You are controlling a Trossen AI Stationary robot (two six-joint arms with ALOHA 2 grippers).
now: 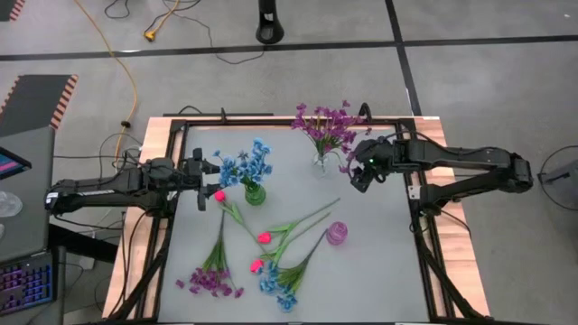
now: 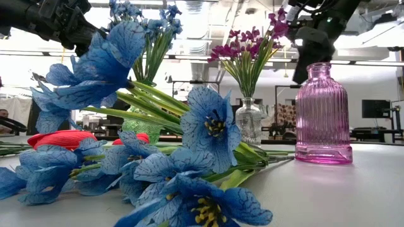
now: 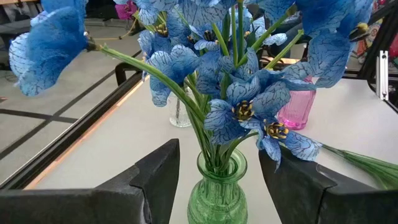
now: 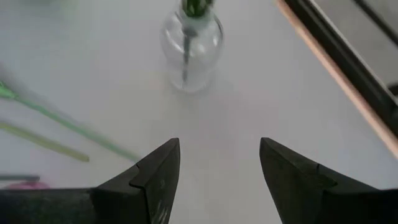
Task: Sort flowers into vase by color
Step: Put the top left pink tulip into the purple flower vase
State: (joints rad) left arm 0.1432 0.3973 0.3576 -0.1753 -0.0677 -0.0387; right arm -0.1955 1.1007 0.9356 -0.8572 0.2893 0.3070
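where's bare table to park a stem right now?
Free: the strip between the green vase and the clear vase, and the right side beyond the pink vase to the table's edge. The near-right corner is bare too. Crowded: centre to near-left, where loose flowers lie crossed. The left pincer hangs open beside the green vase, the right pincer open near the clear one.

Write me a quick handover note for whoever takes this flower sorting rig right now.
Left gripper: open, empty, beside the green vase.
Right gripper: open, empty, by the clear vase.
Done: blue flowers stand in the green vase, purple flowers in the clear vase.
Left: the pink vase is empty; pink buds, a purple sprig and a blue sprig lie on the table.
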